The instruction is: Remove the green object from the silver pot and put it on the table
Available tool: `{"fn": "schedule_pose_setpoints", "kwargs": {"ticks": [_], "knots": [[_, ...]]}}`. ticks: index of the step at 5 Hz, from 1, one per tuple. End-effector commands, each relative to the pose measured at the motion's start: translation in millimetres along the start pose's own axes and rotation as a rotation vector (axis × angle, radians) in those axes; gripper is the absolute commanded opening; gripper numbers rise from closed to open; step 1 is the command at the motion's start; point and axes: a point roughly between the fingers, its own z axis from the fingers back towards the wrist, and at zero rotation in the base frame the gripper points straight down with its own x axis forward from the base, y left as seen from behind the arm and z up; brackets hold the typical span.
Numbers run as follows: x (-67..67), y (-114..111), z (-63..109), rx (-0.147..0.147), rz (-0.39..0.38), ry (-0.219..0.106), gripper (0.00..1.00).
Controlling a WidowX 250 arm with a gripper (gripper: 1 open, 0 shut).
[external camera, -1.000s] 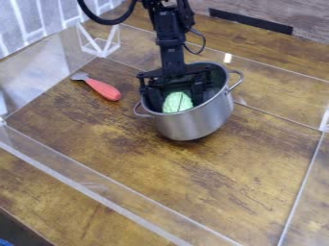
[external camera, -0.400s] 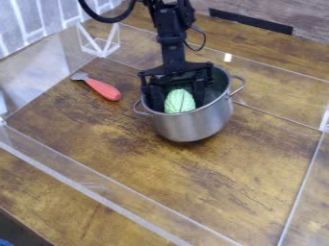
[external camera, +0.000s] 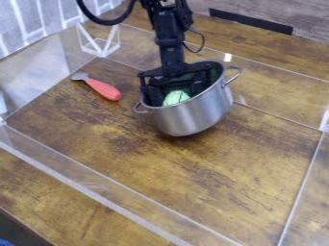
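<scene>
The silver pot (external camera: 195, 113) stands near the middle of the table (external camera: 193, 187), tipped a little so its right rim sits higher. The light green object (external camera: 176, 98) lies inside it, partly covered by the black gripper (external camera: 176, 90), which reaches almost straight down into the pot. The black fingers (external camera: 149, 85) sit on either side of the green object and look closed on it. Where the fingertips touch is hidden by the pot's wall.
A red-orange handled tool (external camera: 103, 90) lies on the wood left of the pot. Clear plastic walls (external camera: 37, 60) run along the left, front and right edges. A white wire frame (external camera: 98, 38) stands at the back left. Black cables hang at the top.
The pot has tipped, its right rim rising and its body shifting slightly left. Less of the green object shows under the gripper. The gripper itself has barely moved.
</scene>
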Motion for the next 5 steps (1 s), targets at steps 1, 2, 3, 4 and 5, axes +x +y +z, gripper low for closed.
{"fn": "schedule_pose_setpoints", "kwargs": {"ticks": [1,2,3,4,5], "knots": [[-9.5,-9.2,44.3,-0.036,-0.035,-0.06,0.0],[-10.6,-8.6,43.8,-0.038,-0.015,-0.064,0.0],[-10.8,-7.7,40.2,-0.04,0.007,-0.069,0.0],[-11.0,-6.9,36.5,-0.043,0.029,-0.073,0.0],[-14.1,-6.1,42.6,-0.043,0.029,-0.073,0.0]]}}
